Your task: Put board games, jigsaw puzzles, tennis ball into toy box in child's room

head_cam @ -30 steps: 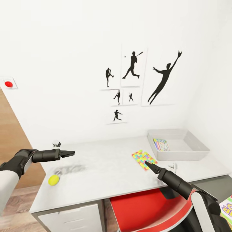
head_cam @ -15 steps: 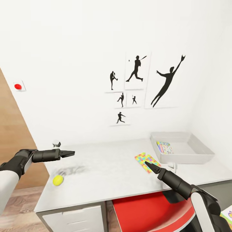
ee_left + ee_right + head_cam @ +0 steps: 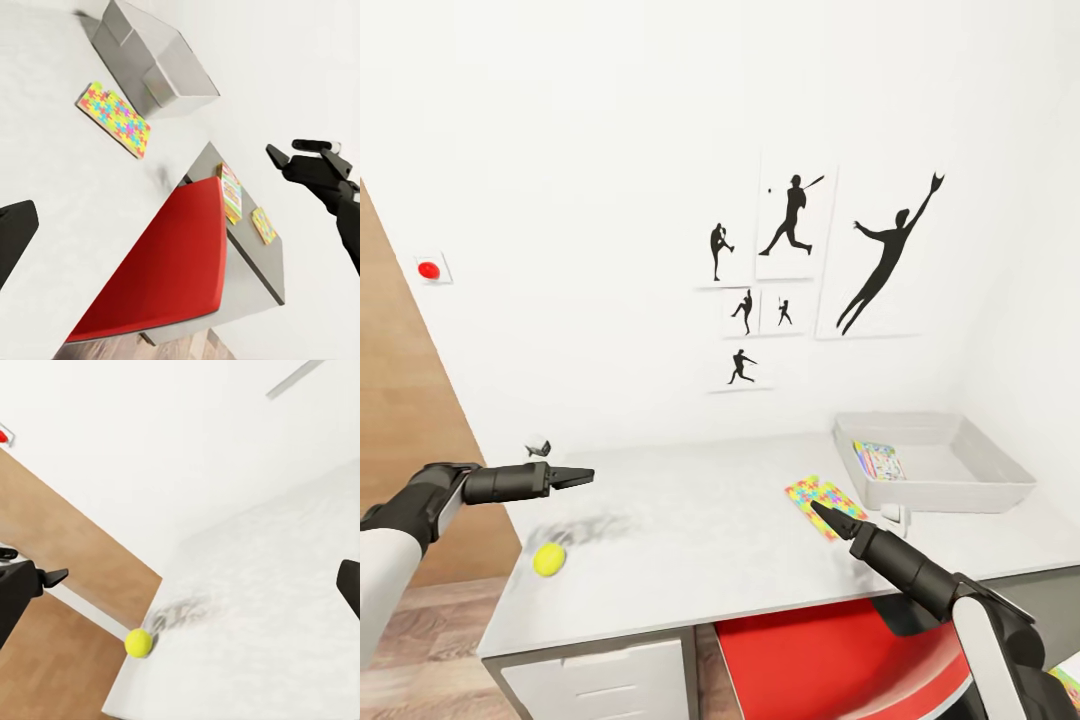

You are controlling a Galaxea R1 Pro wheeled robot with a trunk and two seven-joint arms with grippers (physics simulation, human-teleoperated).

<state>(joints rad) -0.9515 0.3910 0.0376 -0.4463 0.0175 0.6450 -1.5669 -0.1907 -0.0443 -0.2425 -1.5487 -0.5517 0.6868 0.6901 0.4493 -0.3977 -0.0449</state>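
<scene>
Dark desk end (image 3: 259,259) bears two boxes (image 3: 230,193) — head view hides them — grippers open and empty.

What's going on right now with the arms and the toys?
Left gripper and right gripper both empty above table. Tennis ball and jigsaw puzzle outside toy box. Nothing in the way.

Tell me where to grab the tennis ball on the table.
Take the ball across its middle, coming straight down from above. It is round, so any pair of opposite sides works, but it sits near the table's front-left edge, and a sideways push could roll it off. The left tool looks the nearer one.
</scene>
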